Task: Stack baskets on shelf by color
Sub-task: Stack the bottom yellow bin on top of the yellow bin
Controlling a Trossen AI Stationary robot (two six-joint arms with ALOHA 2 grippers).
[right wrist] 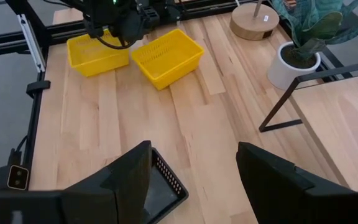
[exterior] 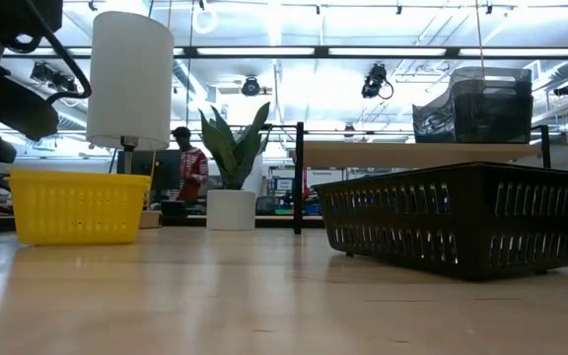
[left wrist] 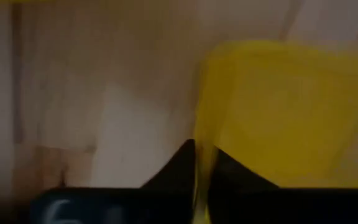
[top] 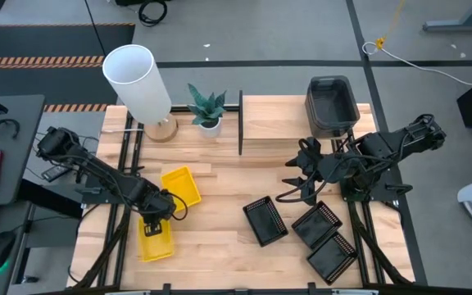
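Two yellow baskets lie at the table's left: one beside my left gripper, and one nearer the front edge on which my left gripper is shut. Three black mesh baskets rest on the table at the right. A stack of dark grey baskets stands on the shelf at the far right. My right gripper hangs open above the table next to the black baskets, with nothing between its fingers. My left gripper has the yellow basket's wall at its far end between its two fingers, one inside the basket and one outside. The fingers come from above, pointing down. The basket sits flat on the table.
A white cylinder lamp and a potted plant stand at the far left, beside the shelf's black frame. Bare tabletop lies between the yellow and black baskets. A person stands in the room behind.
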